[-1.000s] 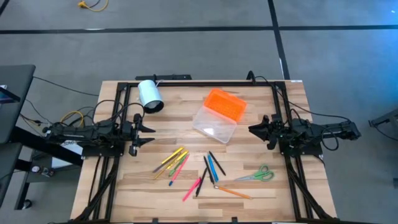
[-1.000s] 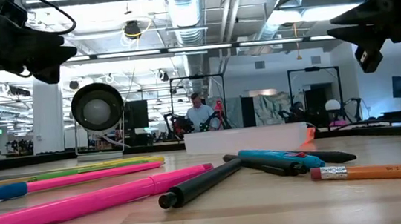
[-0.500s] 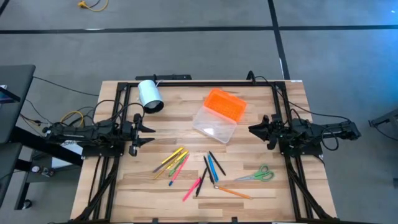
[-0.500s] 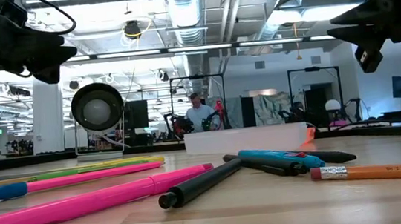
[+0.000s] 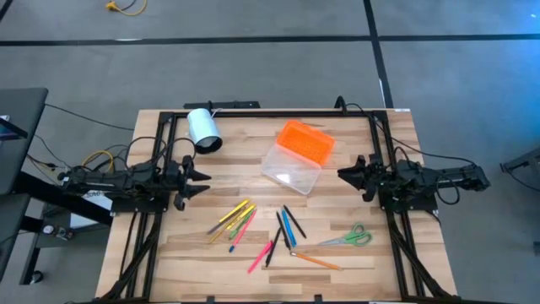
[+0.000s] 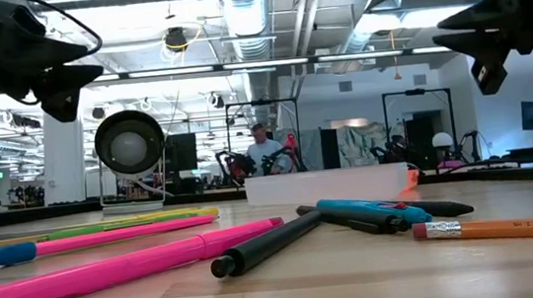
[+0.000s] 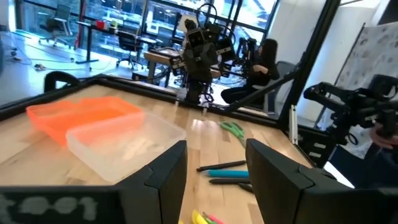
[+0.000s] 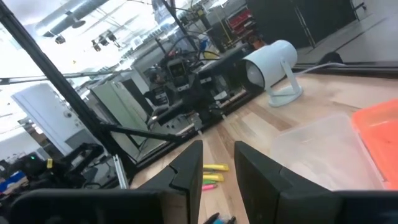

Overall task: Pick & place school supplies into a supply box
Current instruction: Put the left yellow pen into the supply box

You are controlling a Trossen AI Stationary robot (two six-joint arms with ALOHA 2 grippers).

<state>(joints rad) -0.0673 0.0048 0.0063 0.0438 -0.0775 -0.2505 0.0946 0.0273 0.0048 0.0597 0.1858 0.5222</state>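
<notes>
High view: no legible writing seen; white cylinder [image 5: 202, 129] at table's [image 5: 396, 262] far-left corner; left gripper [image 5: 203, 181] and right gripper [image 5: 341, 176] parted, nothing grasped.

The counter [image 5: 169, 245] was pale striped wood. The supply box [image 5: 297, 156] had a bright orange lid and a clear base. Pens [image 5: 245, 221] were yellow, pink, blue and black; the scissors [image 5: 348, 237] had green handles. The cylinder [image 5: 202, 129] was white.
</notes>
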